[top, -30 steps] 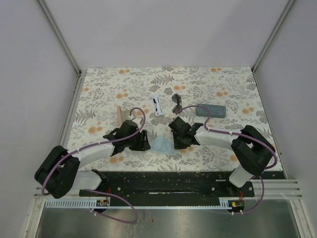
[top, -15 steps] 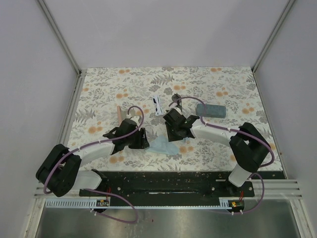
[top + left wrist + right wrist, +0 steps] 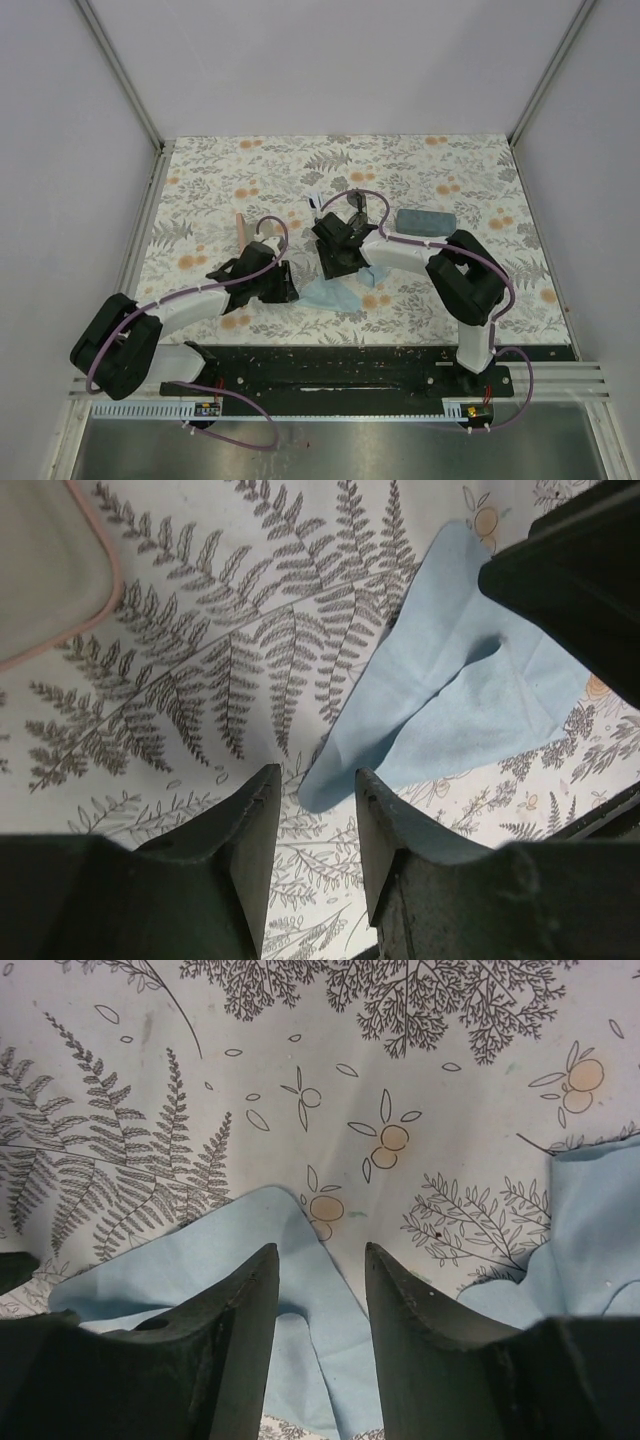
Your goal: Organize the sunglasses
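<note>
Half the dark sunglasses [image 3: 314, 201] seems hidden behind the right arm [image 3: 397, 256].

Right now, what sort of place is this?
Probably a robot test booth: plain white walls box in a fern-print table, and a left arm and right arm are bolted at its near edge.

Shows soft, matt, creased fabric in the light blue cloth [image 3: 470, 680]. Under the cloth, reads as a smooth, matt printed table cover [image 3: 200, 680]. Left of the cloth, gives a smooth, faintly shiny pink case [image 3: 45, 570]. Looks like matt black moulded plastic on left gripper [image 3: 314, 780] and right gripper [image 3: 322, 1255].
</note>
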